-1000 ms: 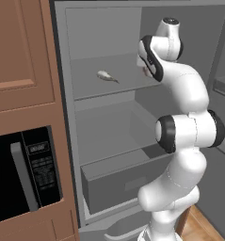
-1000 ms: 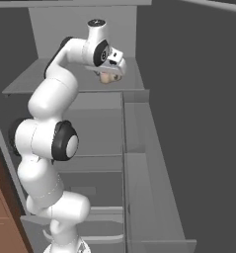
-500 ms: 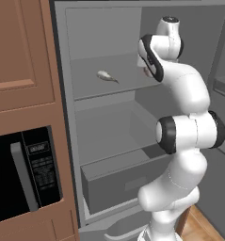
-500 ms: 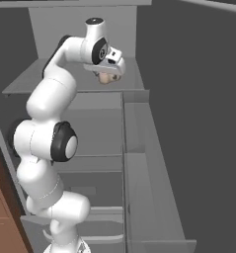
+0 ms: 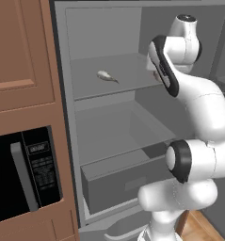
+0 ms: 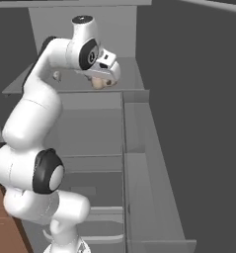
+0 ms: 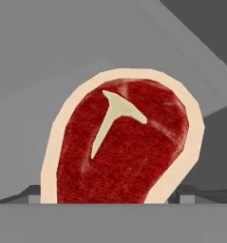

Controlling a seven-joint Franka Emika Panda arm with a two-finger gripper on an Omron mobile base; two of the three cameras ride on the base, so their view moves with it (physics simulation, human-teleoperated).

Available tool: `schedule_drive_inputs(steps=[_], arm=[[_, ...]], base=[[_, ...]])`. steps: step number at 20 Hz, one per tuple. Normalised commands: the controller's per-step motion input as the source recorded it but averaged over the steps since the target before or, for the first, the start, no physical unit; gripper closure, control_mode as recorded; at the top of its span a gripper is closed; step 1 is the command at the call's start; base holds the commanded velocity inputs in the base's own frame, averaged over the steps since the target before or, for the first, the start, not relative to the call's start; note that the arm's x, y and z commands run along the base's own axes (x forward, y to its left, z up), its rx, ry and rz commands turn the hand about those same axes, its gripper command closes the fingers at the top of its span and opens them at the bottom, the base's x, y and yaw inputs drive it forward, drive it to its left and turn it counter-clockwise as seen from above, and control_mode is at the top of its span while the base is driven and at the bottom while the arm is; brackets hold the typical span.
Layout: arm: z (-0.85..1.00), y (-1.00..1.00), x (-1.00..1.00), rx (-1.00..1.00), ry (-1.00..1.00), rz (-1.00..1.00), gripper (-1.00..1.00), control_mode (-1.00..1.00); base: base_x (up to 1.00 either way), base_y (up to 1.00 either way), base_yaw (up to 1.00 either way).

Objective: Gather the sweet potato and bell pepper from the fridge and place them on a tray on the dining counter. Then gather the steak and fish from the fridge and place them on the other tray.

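Note:
The steak, dark red with a pale fat rim and a T-shaped bone, is held in my gripper above the fridge's upper shelf. My gripper points down onto it. Its two dark fingertips stand against the steak's left and right edges, shut on it. From the right base view the gripper covers most of the steak, which hangs above the shelf. The small grey fish lies further left on the same shelf, apart from the hand. Sweet potato, bell pepper and trays are out of view.
The open fridge has a lower shelf and a closed drawer beneath. Door shelves run along the right side. A brown cabinet with a black microwave stands left of the fridge.
The jaws have narrowed a little onto the steak's sides. The arm has drawn back with the steak; the fish stays where it was.

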Motion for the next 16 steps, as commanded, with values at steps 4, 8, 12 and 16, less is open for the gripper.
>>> schedule_drive_inputs(steps=[4, 8, 12, 16], arm=[[0.13, 0.0, -1.0, 0.01, -0.02, -0.05, 1.0, -1.0], [0.1, 0.1, -1.0, 0.0, -0.01, -0.04, 1.0, -1.0], [0.02, 0.23, -1.0, 0.0, 0.0, -0.01, 1.0, -1.0], [0.0, 0.34, -1.0, 0.0, 0.0, 0.0, 1.0, -1.0]], base=[[0.0, 0.0, 0.0], [0.0, 0.0, 0.0], [0.0, 0.0, 0.0], [0.0, 0.0, 0.0]])
